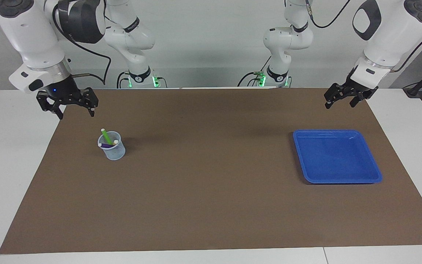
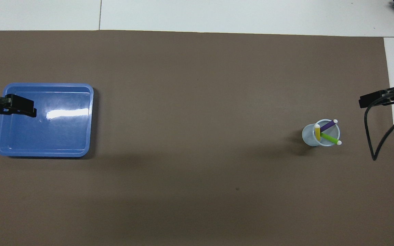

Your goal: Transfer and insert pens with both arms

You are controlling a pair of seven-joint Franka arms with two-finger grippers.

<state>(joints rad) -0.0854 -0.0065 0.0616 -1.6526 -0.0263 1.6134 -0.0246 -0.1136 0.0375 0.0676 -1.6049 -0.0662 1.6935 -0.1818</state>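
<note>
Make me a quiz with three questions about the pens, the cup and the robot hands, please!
1. Where are the pens?
A. in the blue tray
B. in the clear cup
C. flat on the mat

2. How many pens are there?
A. one
B. two
C. three

3. What is the right gripper doing?
A. holding a pen
B. open, holding nothing
C. pressing on the tray

Answers:
1. B: all the pens stand leaning in the clear cup toward the right arm's end of the mat; the blue tray has none.
2. C: purple, green and yellow show in the overhead view.
3. B: its fingers are spread apart in the air above the brown mat, near the cup, with nothing between them.
</note>
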